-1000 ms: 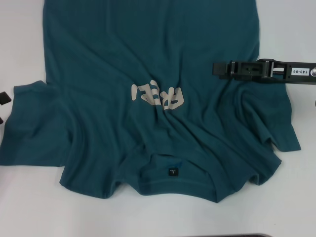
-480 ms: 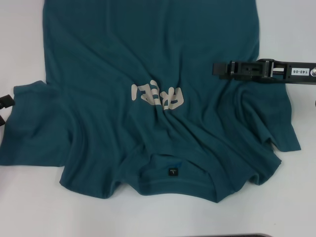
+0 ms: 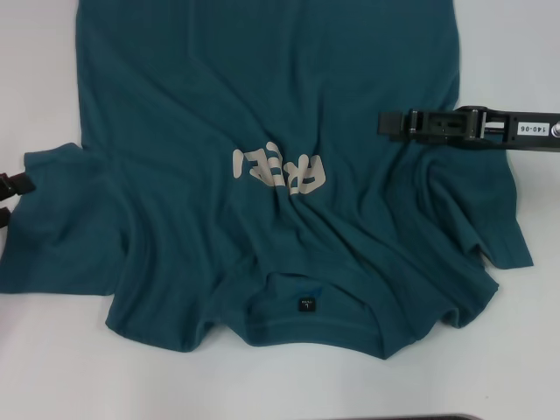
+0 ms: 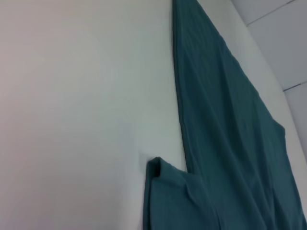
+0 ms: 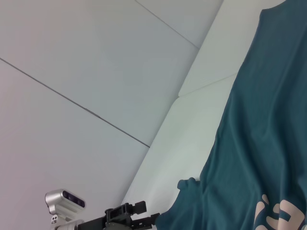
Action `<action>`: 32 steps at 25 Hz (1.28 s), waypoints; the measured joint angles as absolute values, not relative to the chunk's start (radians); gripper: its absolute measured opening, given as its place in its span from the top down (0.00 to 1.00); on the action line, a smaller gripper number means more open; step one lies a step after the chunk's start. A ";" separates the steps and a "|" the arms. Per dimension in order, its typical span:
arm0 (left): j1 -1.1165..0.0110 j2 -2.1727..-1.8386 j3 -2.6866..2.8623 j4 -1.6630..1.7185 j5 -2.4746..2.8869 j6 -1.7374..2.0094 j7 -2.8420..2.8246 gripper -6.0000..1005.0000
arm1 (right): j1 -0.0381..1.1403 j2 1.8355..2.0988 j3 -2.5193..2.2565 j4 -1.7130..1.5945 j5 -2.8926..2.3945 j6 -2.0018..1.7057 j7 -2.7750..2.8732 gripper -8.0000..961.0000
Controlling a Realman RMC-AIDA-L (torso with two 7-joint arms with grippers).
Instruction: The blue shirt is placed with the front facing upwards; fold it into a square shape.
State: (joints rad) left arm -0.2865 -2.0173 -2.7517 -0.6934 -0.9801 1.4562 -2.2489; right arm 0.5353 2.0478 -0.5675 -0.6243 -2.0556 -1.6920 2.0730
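The blue shirt (image 3: 262,131) lies spread on the white table, front up, with cream lettering (image 3: 280,171) on the chest and its collar and dark neck label (image 3: 304,304) toward me. My left gripper (image 3: 10,199) is open at the table's left edge, its two black fingertips just beside the left sleeve (image 3: 61,219). My right gripper (image 3: 385,122) reaches in from the right, over the shirt's right side above the crumpled right sleeve (image 3: 490,227). The left wrist view shows the shirt (image 4: 225,143) edge and sleeve; the right wrist view shows the shirt (image 5: 259,158) and the left gripper (image 5: 141,213) far off.
The white table (image 3: 44,367) shows bare on both sides of the shirt and near its front edge. The shirt's hem runs past the far edge of the head view. A dark edge (image 3: 411,417) shows at the bottom.
My left gripper has crept rightward toward the left sleeve. The right arm and the shirt have not moved.
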 joint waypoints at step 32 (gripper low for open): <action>-0.313 -2.018 -2.664 -0.704 -0.943 1.478 -2.329 0.69 | 0.525 2.045 -0.561 -0.624 -2.042 -1.708 2.073 0.05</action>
